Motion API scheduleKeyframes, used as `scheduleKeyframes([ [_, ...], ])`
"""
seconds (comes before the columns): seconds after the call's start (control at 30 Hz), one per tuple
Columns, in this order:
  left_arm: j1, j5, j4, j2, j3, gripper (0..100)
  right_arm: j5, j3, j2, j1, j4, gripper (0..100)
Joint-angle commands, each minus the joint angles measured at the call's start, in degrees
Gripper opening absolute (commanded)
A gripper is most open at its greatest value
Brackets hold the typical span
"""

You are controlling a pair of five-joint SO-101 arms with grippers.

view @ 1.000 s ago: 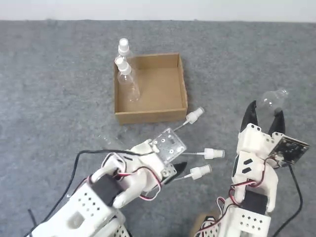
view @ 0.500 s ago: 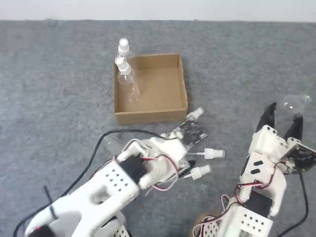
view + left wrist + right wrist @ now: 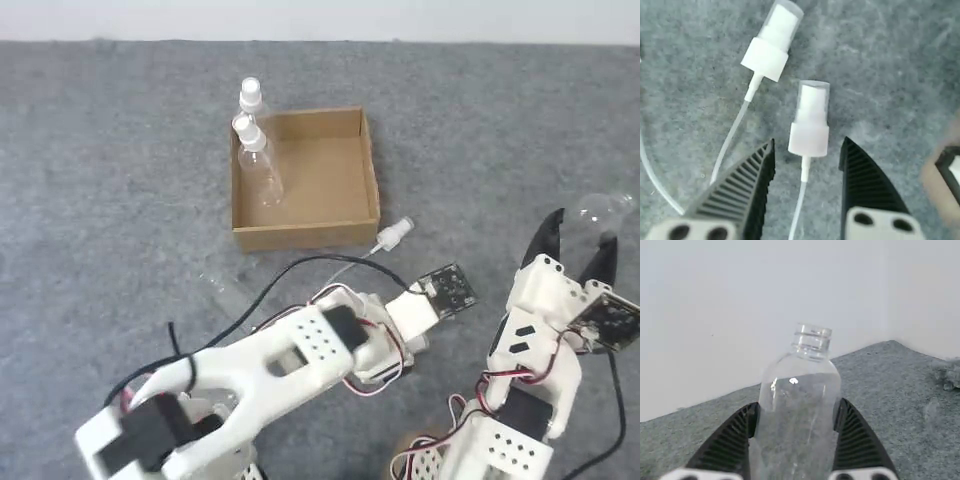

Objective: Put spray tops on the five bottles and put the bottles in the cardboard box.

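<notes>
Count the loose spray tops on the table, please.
3 spray tops. One lies by the cardboard box's near right corner; one lies between the left tool's open jaws, one just beside it. The arm may hide more.

An open cardboard box point(image 3: 305, 180) sits toward the far edge of the table point(image 3: 100, 150). A capped bottle point(image 3: 258, 165) stands against its left wall, and a second capped bottle point(image 3: 250, 97) is just inside the far-left corner. A spray top point(image 3: 392, 235) lies off the box's near-right corner. A second spray top point(image 3: 771, 45) and a third spray top point(image 3: 810, 120) lie side by side on the table. A clear uncapped bottle point(image 3: 800, 390) is clamped in the right gripper point(image 3: 797, 407) near the right edge.
</notes>
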Motion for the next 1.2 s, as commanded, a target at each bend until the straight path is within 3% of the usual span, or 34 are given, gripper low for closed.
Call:
scheduleKeyframes([
  [0.0, 0.4, 0.6, -1.8, 3.4, -5.9, 20, -0.8, 0.3, -1.3, 0.4, -1.5, 0.6],
  [0.13, 0.4, 0.6, -1.5, 7.0, -8.5, 19, -0.8, 0.3, -1.3, 0.4, -1.5, 0.6],
  [0.43, 0.4, 0.4, -0.6, 8.5, -9.5, 8, -0.8, 0.3, -1.3, 0.4, -1.5, 0.6],
  [0.63, 0.4, 0.2, 4.6, 8.2, -11.2, 2, -0.8, 0.3, -1.3, 0.4, -1.5, 0.6],
  [0.83, -3.1, 0.3, 15.6, 8.2, -17.8, 1, -0.8, 0.3, -1.3, 0.4, -1.5, 0.6],
  [1.0, -8.0, 0.2, 17.2, 8.2, -18.5, 1, -0.8, 0.3, -1.3, 0.3, -1.5, 0.6],
  [1.17, -8.4, 0.2, 18.5, 8.1, -19.1, 1, -0.8, 0.3, -1.3, 0.3, -1.6, 0.6],
])
